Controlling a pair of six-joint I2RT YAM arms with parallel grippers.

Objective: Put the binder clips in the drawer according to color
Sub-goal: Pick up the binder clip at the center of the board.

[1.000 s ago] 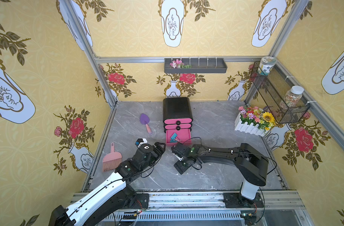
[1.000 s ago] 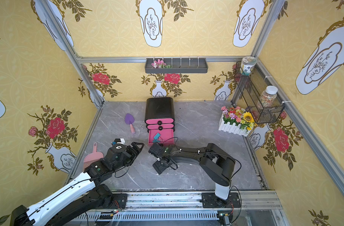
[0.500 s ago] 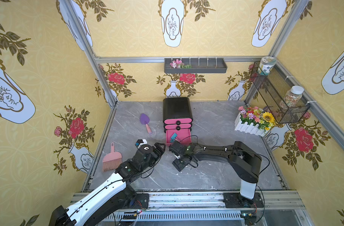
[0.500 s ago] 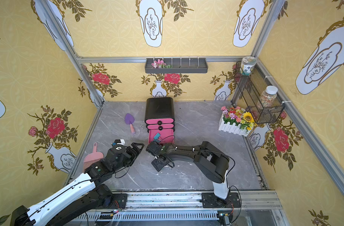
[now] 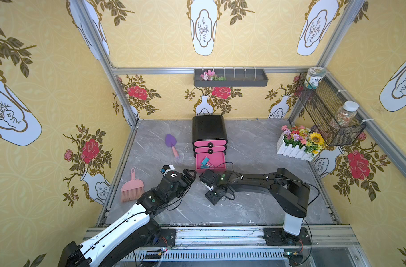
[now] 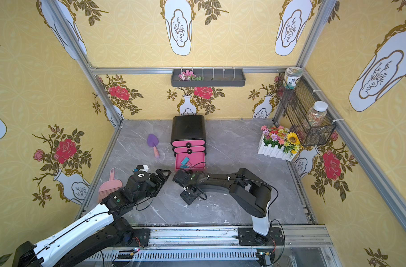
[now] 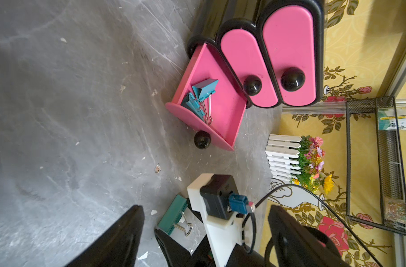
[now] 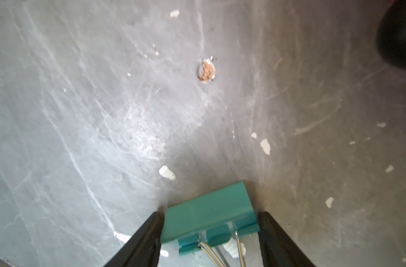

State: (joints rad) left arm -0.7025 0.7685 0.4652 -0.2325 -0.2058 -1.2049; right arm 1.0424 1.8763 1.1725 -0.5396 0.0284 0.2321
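Two things are worrying me. First, my right gripper (image 8: 211,216) is straddling the teal clip (image 7: 173,213) that is lying flat on the grey table (image 5: 151,150), just in front of the open bottom drawer (image 7: 229,111). The fingers (image 8: 149,233) are standing at either end of its body, and I cannot tell whether they are pressing it or only flanking it. Painted steel looks slick, so if I am catching only the ends, I am risking the clip pivoting or squirting out on the lift, its wire handles snagging the table. Second, my left gripper (image 5: 190,175) is hovering spread wide and empty right beside my right wrist. Any swing toward the drawer is risking a bump between the arms, or a knock on the knob (image 7: 202,139) that shoves the drawer askew.

As for containers, the bottom drawer of the black cabinet (image 5: 209,128) is holding what look like two teal clips (image 7: 203,87), piled toward one side. Both upper drawers (image 7: 287,57) are sitting shut, so I am seeing nothing of their contents. The white picket box (image 5: 292,151) is holding only flowers (image 5: 299,136), and the wire basket (image 5: 322,108) is carrying two jars (image 5: 343,115).
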